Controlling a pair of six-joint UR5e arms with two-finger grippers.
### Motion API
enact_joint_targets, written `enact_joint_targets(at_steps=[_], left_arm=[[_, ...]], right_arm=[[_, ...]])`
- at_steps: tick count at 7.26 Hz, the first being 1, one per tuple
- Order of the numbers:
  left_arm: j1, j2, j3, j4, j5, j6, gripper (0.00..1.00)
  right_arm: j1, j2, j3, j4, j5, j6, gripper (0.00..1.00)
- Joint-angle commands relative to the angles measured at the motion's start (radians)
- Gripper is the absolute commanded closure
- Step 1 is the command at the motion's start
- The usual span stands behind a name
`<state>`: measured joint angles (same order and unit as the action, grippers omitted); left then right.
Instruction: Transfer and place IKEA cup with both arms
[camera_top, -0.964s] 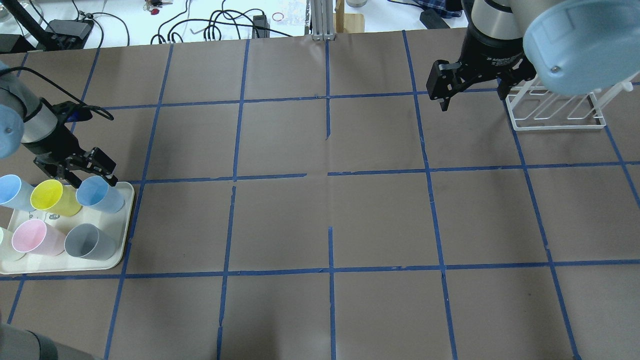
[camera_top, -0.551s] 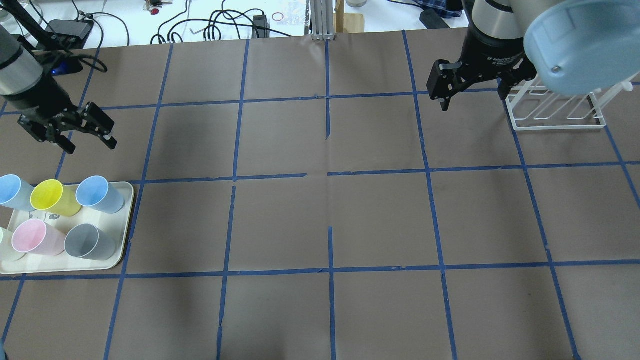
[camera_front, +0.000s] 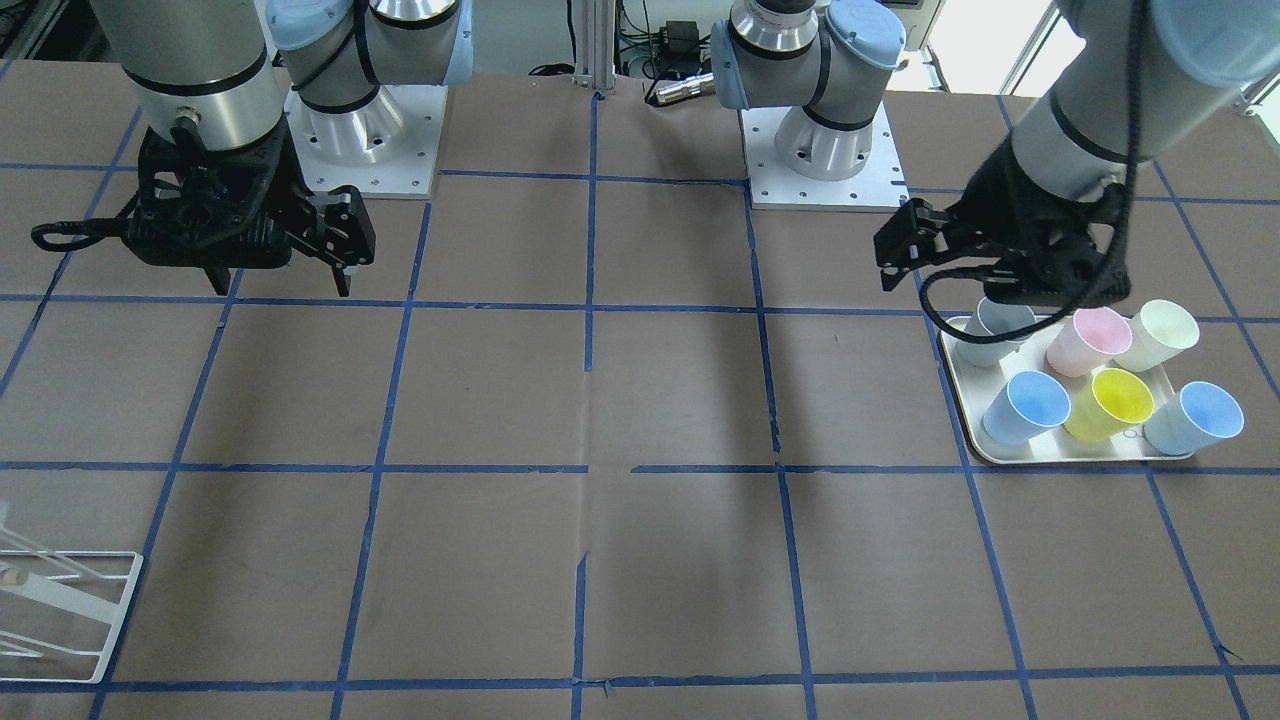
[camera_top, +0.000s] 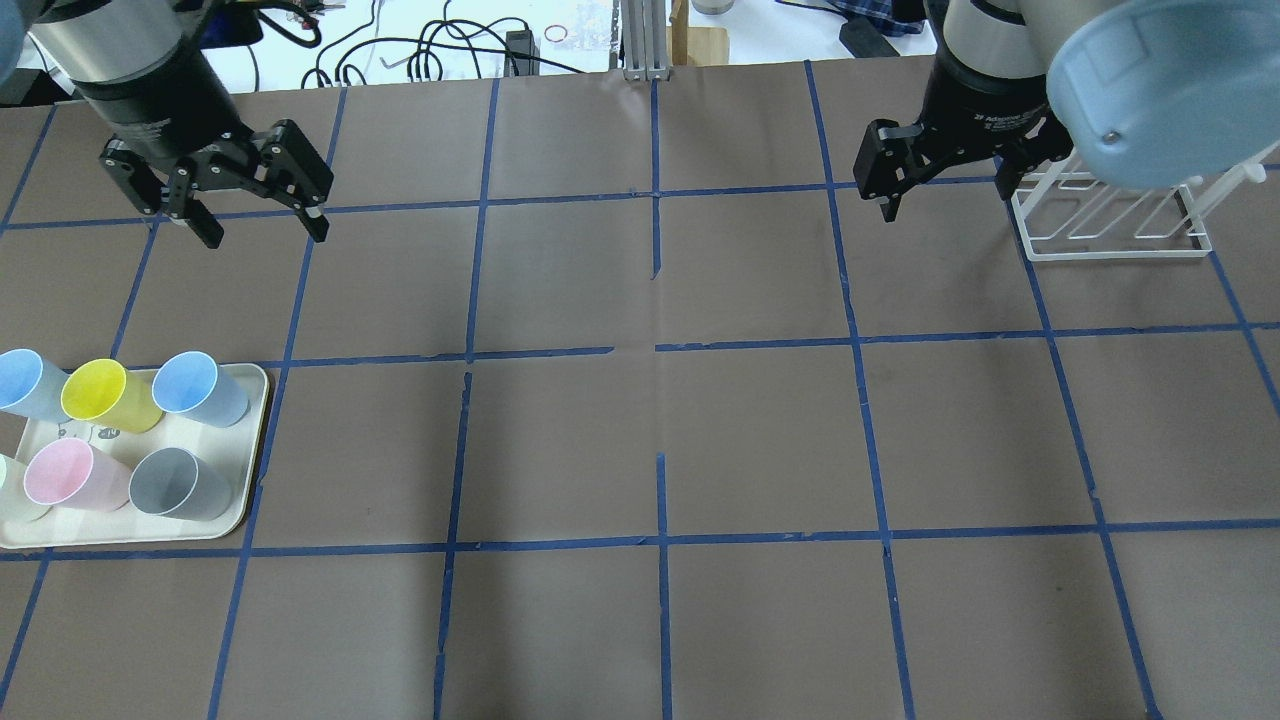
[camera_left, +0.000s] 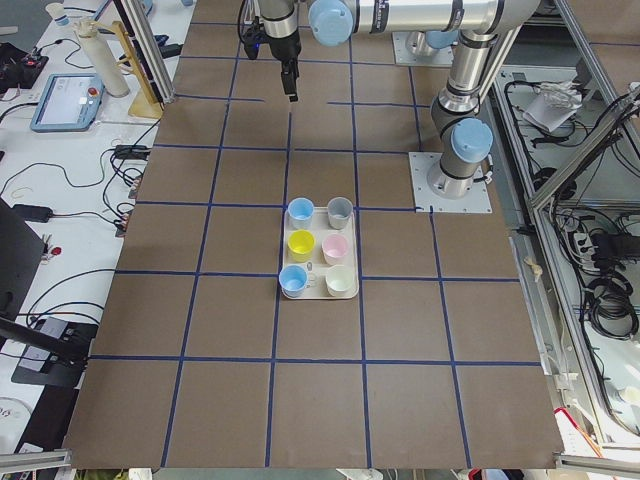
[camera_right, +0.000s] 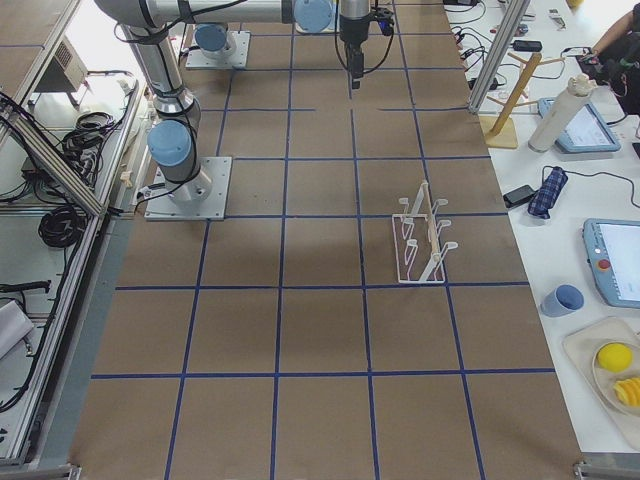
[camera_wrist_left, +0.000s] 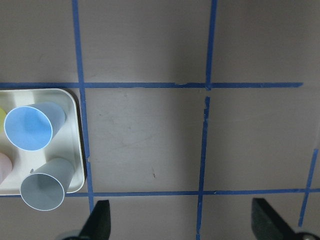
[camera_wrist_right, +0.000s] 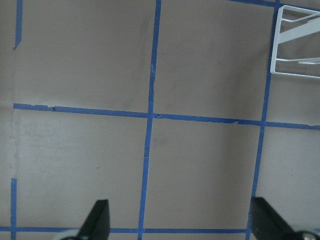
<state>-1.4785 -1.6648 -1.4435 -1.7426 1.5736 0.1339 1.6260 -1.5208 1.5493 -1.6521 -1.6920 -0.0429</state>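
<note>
Left pincer (camera_top: 265, 225): jaws spread wide, empty, over bare worktop (camera_top: 650, 430), well apart from the tray (camera_top: 262, 430).
Right pincer (camera_top: 940, 185): wide and empty too, high above bare worktop, well away from the rack (camera_top: 1110, 235).
Cup (camera_top: 200, 390): upright on the tray, at the corner nearest the middle (its twin (camera_top: 25, 382) ends the same row).
Handling: likely light, thin, smooth plastic that flexes; squeeze gently.
Hold: probably across the wall below the rim, leaving room for the second pincer.
</note>
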Motion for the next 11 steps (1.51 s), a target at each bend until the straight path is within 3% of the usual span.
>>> enact_joint_targets(at_steps=[1,3,5,11], left_arm=[[-0.107,0.058,-0.067,-0.003,0.000,-0.022,0.00],[-0.108,0.132,-0.158,0.012,-0.004,-0.022,0.00],[-0.097,0.174,-0.236,0.114,0.002,-0.020,0.00],[-0.092,0.194,-0.239,0.121,0.000,-0.020,0.00]], right_arm=[[0.000,-0.001,0.000,0.000,0.000,0.000,0.00],[0.000,-0.001,0.000,0.000,0.000,0.000,0.00],[0.000,-0.001,0.000,0.000,0.002,0.000,0.00],[0.000,-0.001,0.000,0.000,0.002,0.000,0.00]])
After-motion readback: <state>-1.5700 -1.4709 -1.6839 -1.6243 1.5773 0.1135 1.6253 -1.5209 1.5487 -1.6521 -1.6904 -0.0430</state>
